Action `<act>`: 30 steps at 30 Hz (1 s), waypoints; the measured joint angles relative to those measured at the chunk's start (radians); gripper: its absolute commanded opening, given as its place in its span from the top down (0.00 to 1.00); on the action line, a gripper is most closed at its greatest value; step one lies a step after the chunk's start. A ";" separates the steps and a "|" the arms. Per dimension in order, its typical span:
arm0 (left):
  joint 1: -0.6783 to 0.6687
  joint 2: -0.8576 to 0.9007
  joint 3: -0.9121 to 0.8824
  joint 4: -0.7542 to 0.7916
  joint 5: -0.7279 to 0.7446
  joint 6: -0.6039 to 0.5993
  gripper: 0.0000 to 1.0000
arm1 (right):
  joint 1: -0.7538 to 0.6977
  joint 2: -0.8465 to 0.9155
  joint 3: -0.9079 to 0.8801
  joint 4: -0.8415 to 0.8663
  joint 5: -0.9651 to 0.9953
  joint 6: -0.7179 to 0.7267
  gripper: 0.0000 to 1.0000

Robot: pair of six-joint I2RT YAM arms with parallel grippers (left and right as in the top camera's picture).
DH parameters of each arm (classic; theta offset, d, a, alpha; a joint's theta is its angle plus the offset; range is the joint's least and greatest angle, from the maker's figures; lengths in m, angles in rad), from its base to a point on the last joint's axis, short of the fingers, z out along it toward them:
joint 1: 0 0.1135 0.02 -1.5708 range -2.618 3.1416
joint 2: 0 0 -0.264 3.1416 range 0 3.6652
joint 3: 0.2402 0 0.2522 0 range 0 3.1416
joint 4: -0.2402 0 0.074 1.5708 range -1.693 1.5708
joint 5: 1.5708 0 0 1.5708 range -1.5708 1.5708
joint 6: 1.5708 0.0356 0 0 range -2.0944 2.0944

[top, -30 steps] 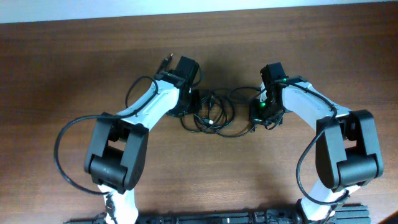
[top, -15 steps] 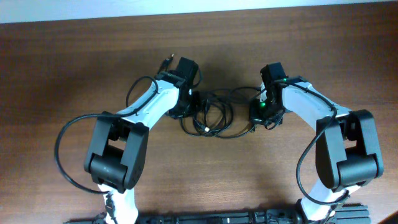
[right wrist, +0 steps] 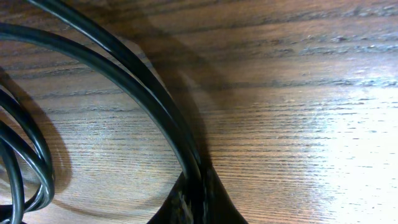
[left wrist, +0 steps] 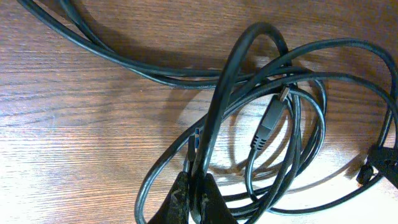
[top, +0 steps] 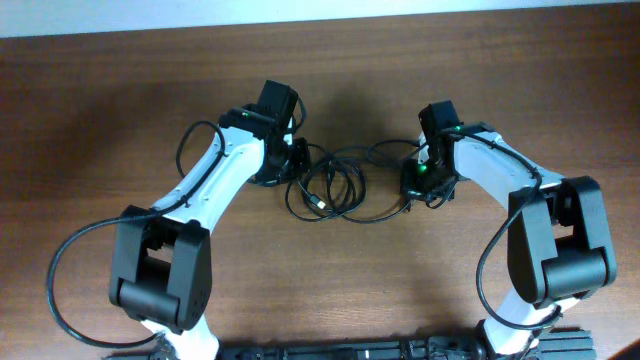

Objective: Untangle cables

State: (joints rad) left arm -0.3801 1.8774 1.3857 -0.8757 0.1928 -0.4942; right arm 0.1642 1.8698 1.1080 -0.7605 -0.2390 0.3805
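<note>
1. Pinching one strand at its view's bottom edge, the left hand (left wrist: pixel 194 198) is clamped on the cables (left wrist: pixel 245 74).
2. The right hand (right wrist: pixel 199 202) likewise grips a strand.
3. They lie tangled on the surface (top: pixel 100 100), centre of the overhead frame.
4. Draw apart slowly, I judge, so the plug (left wrist: pixel 268 127) slips free, not tighter.

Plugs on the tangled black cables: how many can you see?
2. A silver-tipped black plug lies inside the loops of the thin black cables; a smaller blue-tipped plug sits close to the left gripper. More may be hidden in the tangle.
</note>
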 measured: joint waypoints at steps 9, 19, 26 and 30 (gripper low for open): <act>0.000 0.000 0.000 -0.030 0.023 0.001 0.96 | 0.000 0.000 0.000 0.000 0.000 0.000 0.96; 0.000 0.000 0.000 -0.049 0.025 0.004 0.95 | 0.000 0.000 0.000 0.000 0.000 0.000 0.96; 0.000 0.000 0.000 -0.060 0.024 0.015 0.82 | 0.000 0.000 0.000 0.000 0.000 0.000 0.96; 0.000 0.000 0.000 -0.065 0.024 0.016 0.74 | 0.000 0.000 0.000 0.000 0.000 0.000 0.96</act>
State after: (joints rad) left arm -0.3801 1.8774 1.3857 -0.9405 0.2173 -0.4782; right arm 0.1642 1.8698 1.1080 -0.7605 -0.2390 0.3809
